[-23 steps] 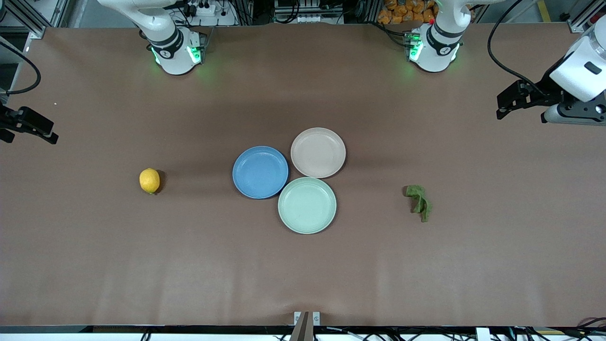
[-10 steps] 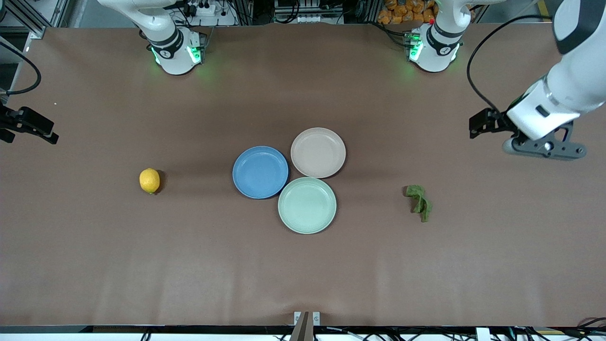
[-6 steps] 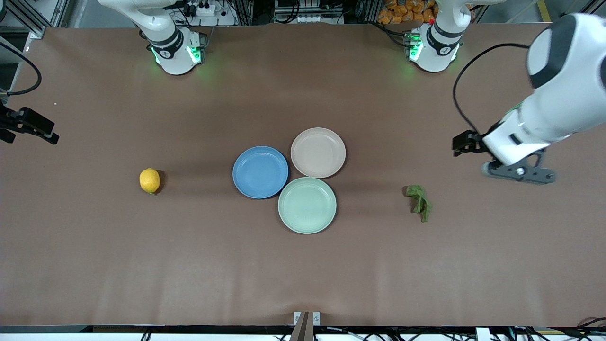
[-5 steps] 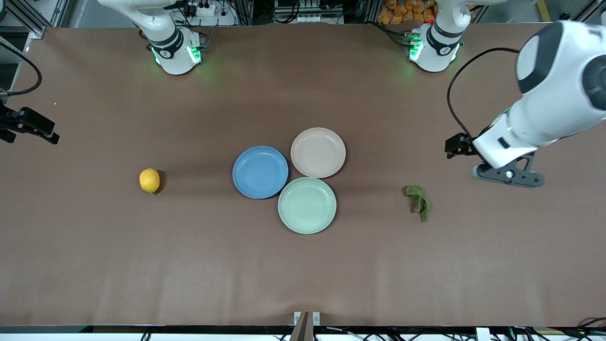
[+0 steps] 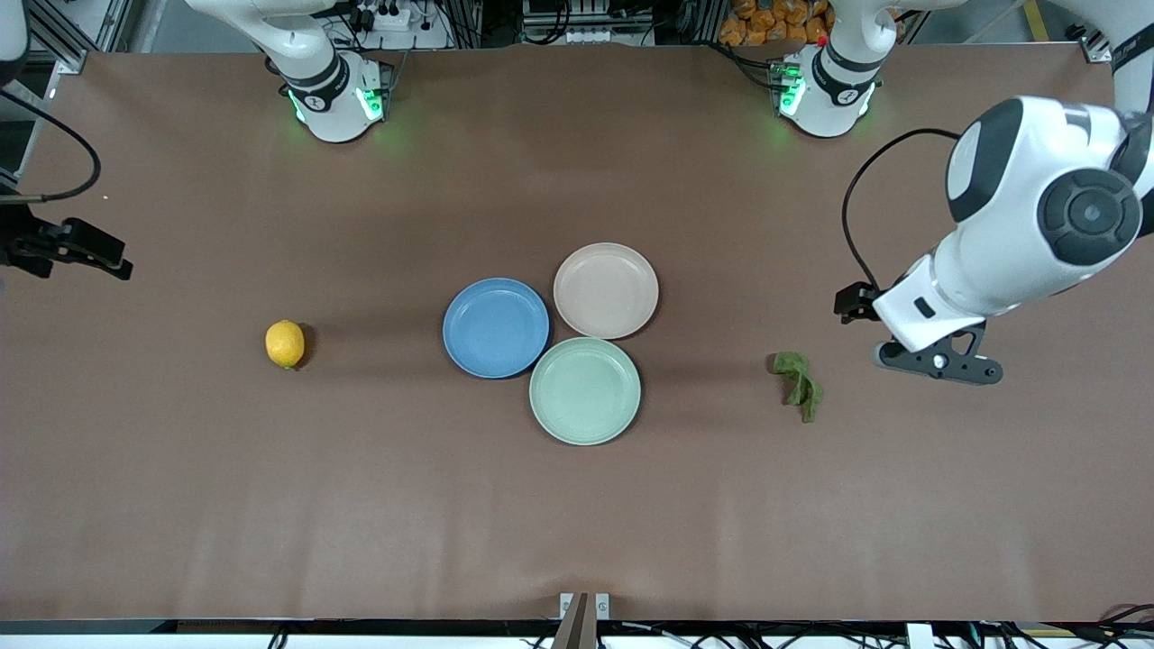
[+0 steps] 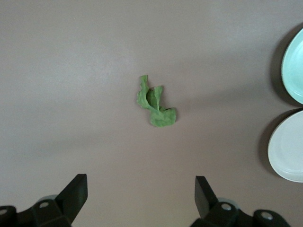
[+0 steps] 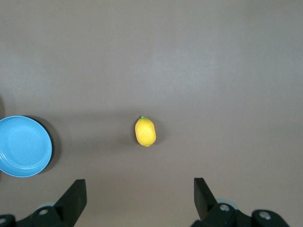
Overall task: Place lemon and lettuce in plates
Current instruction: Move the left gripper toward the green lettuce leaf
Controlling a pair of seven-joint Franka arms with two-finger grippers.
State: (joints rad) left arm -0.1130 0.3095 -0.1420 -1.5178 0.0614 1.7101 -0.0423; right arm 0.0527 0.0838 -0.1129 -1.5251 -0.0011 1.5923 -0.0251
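Note:
The lemon (image 5: 285, 343) lies on the table toward the right arm's end and also shows in the right wrist view (image 7: 145, 131). The lettuce (image 5: 798, 385) lies toward the left arm's end and also shows in the left wrist view (image 6: 155, 101). The blue plate (image 5: 496, 327) and the beige-pink plate (image 5: 606, 290) sit mid-table, both bare. My left gripper (image 5: 852, 302) hangs open (image 6: 141, 198) high over the table beside the lettuce. My right gripper (image 5: 90, 252) is open (image 7: 139, 198), high over the table's end, apart from the lemon.
A pale mint-green plate (image 5: 585, 390) touches the two other plates on the side nearer the front camera. It and the beige-pink plate (image 6: 289, 146) show at the edge of the left wrist view. The blue plate (image 7: 23, 145) shows in the right wrist view.
My left arm has swung in from the table's end and come down toward the lettuce. My right gripper has shifted slightly toward the lemon. Lemon, lettuce and plates have not moved.

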